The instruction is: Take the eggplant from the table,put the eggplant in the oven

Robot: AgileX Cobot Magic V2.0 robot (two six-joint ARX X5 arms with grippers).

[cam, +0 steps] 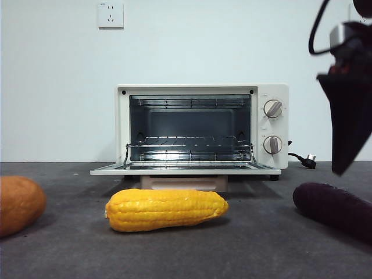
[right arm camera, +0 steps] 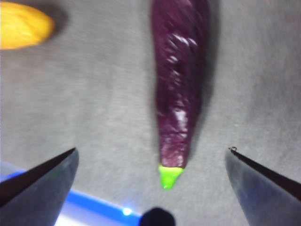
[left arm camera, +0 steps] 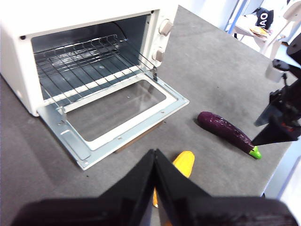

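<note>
The eggplant [right arm camera: 178,89] lies flat on the table [cam: 256,244], off to the side of the oven [cam: 202,131] nearest its 2 knobs and out in front of it, with its green stem cap [right arm camera: 169,176] pointing away from the oven toward the table's edge. It touches nothing else. Above it hangs the right gripper [right arm camera: 151,157], jaws spread wide, one to each side of the stem end and both clear of the purple skin; from the front it shows as a big dark wedge over the eggplant. The yellow corn cob [cam: 167,210] rests near the middle of the table, just before the oven's lowered door [cam: 186,169], well apart from the eggplant. The door lies flat open, and the wire rack [left arm camera: 89,59] inside is bare. An orange-brown vegetable [cam: 20,204] sits at the far side from the eggplant. The left gripper [left arm camera: 155,157] waits off to the left of the corn with its 2 black jaws pressed together on nothing. No brand name or lettering on the oven can be read here. A white wall socket [cam: 110,15] is mounted above.
</note>
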